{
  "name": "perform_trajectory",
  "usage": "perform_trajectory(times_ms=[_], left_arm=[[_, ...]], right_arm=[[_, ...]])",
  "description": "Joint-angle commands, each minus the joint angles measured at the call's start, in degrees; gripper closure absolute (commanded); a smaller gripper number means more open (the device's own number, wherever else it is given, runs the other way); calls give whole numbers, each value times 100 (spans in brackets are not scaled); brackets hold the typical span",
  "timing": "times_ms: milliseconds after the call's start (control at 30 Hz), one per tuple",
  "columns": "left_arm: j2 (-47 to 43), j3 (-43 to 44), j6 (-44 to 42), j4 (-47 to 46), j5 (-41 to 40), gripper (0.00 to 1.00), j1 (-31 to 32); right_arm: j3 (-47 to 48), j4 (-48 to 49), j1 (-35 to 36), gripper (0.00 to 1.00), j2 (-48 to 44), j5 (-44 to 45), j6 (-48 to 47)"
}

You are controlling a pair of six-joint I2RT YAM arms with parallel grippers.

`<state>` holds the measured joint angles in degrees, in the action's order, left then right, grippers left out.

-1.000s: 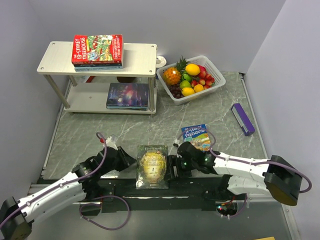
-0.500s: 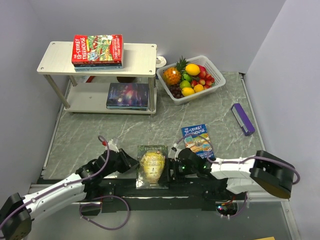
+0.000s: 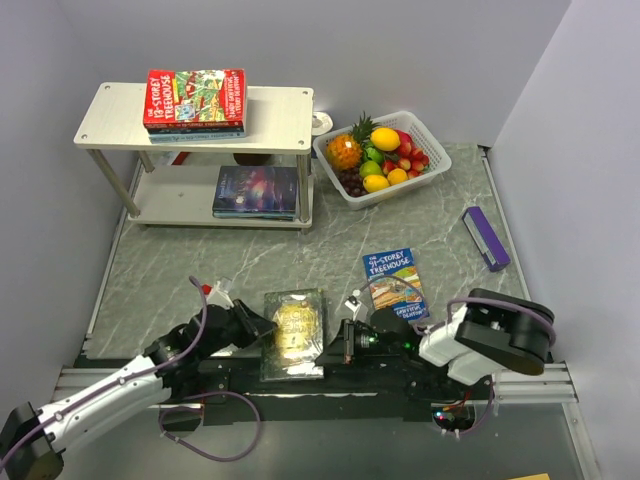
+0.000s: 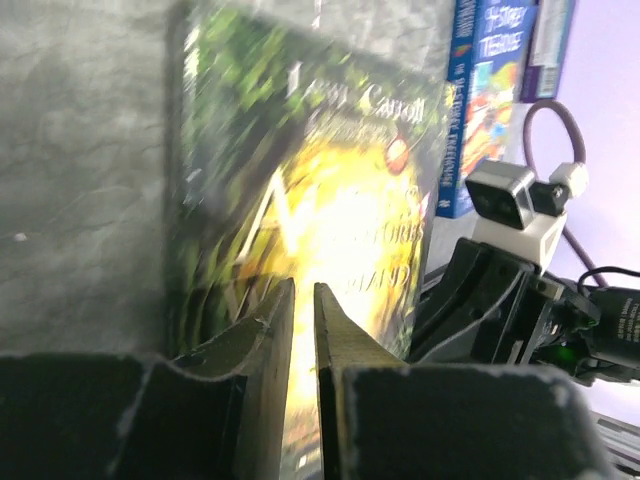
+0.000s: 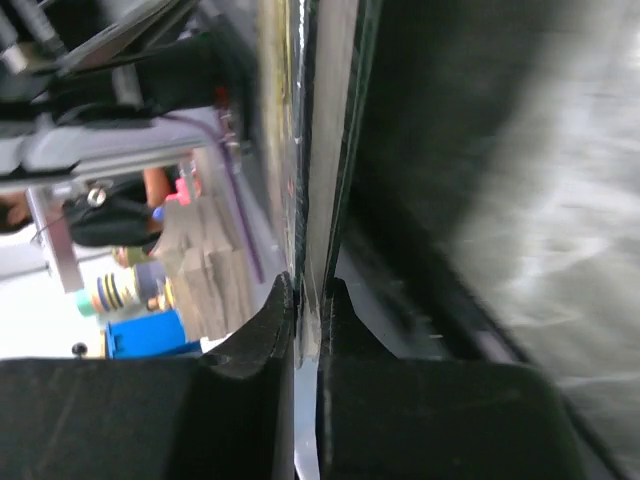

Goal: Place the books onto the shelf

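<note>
At the front edge of the grey marble-patterned table top [image 3: 200,265], between the two arms, is a thin green-gold paperback with a glowing yellow oval on its cover [image 3: 293,335]. Its glossy cover appears tilted rather than flat, and a gripper meets it on each side.

The left gripper [image 3: 262,328] is at the book's left edge. In the left wrist view its dark fingers [image 4: 265,345] stand almost together with only a narrow slit between them. The book's cover lies beyond that slit, so they do not pinch it.

The right gripper [image 3: 338,345] comes in from the book's right side. In the right wrist view its fingers [image 5: 265,330] are pressed onto the thin edge of the same book, with a pale strip of pages squeezed between them.

Just beyond the right arm, a blue "Treehouse" paperback [image 3: 395,283] lies flat and face up on the table, apart from the held book. Farther right, a small plain purple box [image 3: 486,238] lies near the table's right edge.

At the back, a white plastic basket [image 3: 410,186] holds mixed fruit. Left of it stands the low two-tier shelf with whitish boards and thin metal legs [image 3: 280,110]. A stack of red "Treehouse" books [image 3: 196,98] rests on its top board. A dark purple galaxy-cover book [image 3: 256,190] lies on the lower board.
</note>
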<state>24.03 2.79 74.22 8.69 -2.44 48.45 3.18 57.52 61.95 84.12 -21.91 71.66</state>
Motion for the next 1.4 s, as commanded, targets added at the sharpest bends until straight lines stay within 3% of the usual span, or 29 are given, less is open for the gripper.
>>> perform_trajectory(times_ms=[0,100,200,300,400,733,1067,1167,1267,1367], left_arm=[[-416,178,58,782,-318,80,16],[-873,625,-30,1529,-731,73,25],[-1400,1118,-196,1969,-1231,57,16],[-1770,1714,-302,2189,-1644,17,16],[-1806,2058,-451,2330,-1760,2,16],[-848,2999,-1444,2393,-1453,4,16],[-215,3439,-1840,2068,-302,4,7],[-267,3448,-1972,1752,172,4,16],[-337,3369,-2034,1505,541,1,7],[-460,3141,-2025,952,1007,10,7]], right_arm=[[103,-203,89,100,-919,-243,-563],[726,-2248,89,100,-2209,-244,-1291],[1605,-4289,-68,100,-3021,-225,-1909],[2098,-4960,-832,100,-3138,-1225,-2103],[2458,-5493,-1369,100,-3138,-1963,-2401],[3100,-5252,-2178,100,-2857,-3827,-2604],[3171,-4144,-2627,100,-2778,-4971,-1585],[3128,-3618,-2662,100,-2690,-5200,-1174],[2926,-2389,-2662,100,-2637,-5376,-367],[2758,-1350,-2662,100,-2620,-5464,284]])
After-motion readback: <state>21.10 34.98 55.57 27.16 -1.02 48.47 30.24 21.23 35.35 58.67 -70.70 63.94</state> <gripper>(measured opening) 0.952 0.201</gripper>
